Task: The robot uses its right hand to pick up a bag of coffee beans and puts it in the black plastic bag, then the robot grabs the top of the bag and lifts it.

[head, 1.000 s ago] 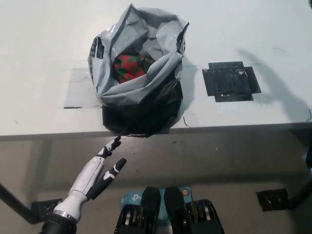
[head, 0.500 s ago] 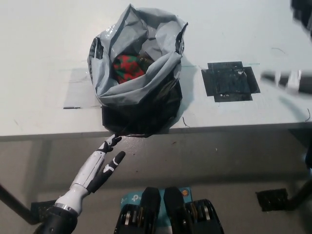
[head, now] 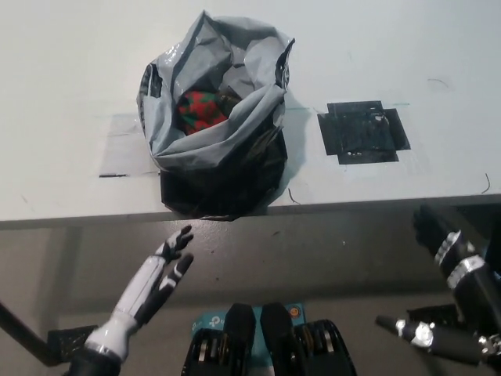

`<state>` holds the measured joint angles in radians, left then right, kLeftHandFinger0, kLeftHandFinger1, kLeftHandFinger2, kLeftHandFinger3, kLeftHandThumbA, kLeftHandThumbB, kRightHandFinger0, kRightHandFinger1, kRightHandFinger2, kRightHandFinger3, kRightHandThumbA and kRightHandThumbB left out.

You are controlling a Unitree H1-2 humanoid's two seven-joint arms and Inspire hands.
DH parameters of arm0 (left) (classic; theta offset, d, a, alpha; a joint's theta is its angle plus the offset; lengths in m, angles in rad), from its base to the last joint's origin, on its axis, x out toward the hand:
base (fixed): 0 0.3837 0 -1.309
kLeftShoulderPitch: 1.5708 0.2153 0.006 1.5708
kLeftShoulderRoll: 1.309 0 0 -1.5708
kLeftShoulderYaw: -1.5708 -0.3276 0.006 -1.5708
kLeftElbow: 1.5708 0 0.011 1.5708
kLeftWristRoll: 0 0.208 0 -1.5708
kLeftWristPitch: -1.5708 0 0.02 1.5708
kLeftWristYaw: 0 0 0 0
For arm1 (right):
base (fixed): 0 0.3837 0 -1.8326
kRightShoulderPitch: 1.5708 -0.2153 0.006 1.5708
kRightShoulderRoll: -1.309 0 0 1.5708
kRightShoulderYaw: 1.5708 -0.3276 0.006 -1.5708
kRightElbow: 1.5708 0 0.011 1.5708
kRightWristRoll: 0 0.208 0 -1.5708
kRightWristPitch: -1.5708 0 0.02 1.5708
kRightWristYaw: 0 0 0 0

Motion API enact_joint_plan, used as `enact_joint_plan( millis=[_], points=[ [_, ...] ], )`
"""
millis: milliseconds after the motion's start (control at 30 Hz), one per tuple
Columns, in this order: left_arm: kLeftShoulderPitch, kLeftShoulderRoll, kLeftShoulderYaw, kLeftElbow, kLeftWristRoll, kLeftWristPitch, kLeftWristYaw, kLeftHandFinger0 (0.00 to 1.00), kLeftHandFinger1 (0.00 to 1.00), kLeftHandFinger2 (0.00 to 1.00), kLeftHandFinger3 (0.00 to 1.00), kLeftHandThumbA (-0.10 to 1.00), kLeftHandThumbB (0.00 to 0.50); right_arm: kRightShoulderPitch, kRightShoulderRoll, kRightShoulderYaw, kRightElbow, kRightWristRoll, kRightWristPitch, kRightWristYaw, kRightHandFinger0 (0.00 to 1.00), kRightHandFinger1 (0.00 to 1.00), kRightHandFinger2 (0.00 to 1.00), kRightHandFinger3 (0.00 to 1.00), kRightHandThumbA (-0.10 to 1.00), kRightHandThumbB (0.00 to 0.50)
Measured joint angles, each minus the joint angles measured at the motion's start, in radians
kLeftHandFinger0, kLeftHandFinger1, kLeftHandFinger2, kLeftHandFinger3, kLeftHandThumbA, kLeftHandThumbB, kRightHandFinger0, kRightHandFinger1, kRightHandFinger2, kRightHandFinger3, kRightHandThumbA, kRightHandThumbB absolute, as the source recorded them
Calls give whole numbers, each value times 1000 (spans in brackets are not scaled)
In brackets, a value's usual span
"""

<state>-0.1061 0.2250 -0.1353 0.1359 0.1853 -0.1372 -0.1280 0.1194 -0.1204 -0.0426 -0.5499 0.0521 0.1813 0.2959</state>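
Standing upright at the near edge of the white table (head: 63, 94), the black plastic bag with grey inner lining (head: 215, 168) has its mouth open and pointing up, its long axis roughly vertical. Inside it, low in the opening, lies the red-and-green patterned coffee bean bag (head: 200, 110); its own orientation is hard to judge, since the crumpled lining hides most of it. Black tape square (head: 362, 131): flat on the table, to the right of the plastic bag, apart from it. White left hand (head: 160, 274): below the table edge, fingers spread, holding nothing. Black right hand (head: 446, 243): at the lower right, below the table edge, holding nothing, fingers loosely extended.
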Motion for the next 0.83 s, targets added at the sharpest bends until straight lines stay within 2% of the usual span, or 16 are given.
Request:
enact_joint_plan(
  millis=[67,100,167,200,267,333,367,433,533,700,833],
  points=[
    [35,1,0,0,-9,0,-2,1000,1000,1000,1000,1000,262,21,23,9,63,-12,-33,-6,1000,1000,1000,1000,1000,286],
    [49,1,-1,-1,-11,0,-3,1000,1000,1000,1000,1000,269,28,28,12,84,-16,-45,-7,1000,1000,1000,1000,1000,307],
    [74,1,-1,-2,-16,-1,-5,1000,1000,1000,1000,1000,288,35,40,15,144,-20,-74,-10,1000,1000,1000,1000,1000,313],
    [90,1,-1,-3,-18,-1,-7,1000,1000,1000,1000,1000,298,39,48,17,183,-22,-90,-12,1000,1000,1000,1000,1000,300],
    [122,1,-3,-7,-22,-1,-12,1000,1000,1000,1000,1000,297,53,56,18,257,-27,-127,-17,1000,1000,1000,1000,1000,305],
    [144,1,-3,-12,-25,-1,-14,1000,1000,1000,1000,1000,291,67,59,19,312,-34,-154,-23,1000,1000,1000,1000,1000,284],
    [152,1,-3,-14,-26,-1,-14,1000,1000,1000,1000,1000,303,71,60,20,325,-36,-162,-25,1000,1000,1000,1000,1000,289],
    [174,2,-3,-25,-32,-2,-15,1000,1000,1000,1000,1000,295,81,63,21,383,-48,-199,-33,1000,1000,1000,1000,1000,310],
    [178,4,0,-39,-37,-5,-16,1000,1000,1000,1000,1000,279,76,65,22,444,-61,-245,-46,1000,1000,1000,1000,1000,297],
    [163,14,11,-71,-46,-7,-17,1000,1000,1000,1000,1000,309,42,65,27,496,-82,-315,-68,1000,1000,1000,1000,1000,309],
    [149,20,18,-84,-50,-7,-17,1000,1000,1000,1000,1000,312,15,62,34,513,-101,-351,-79,1000,1000,1000,1000,1000,319]
  ],
)
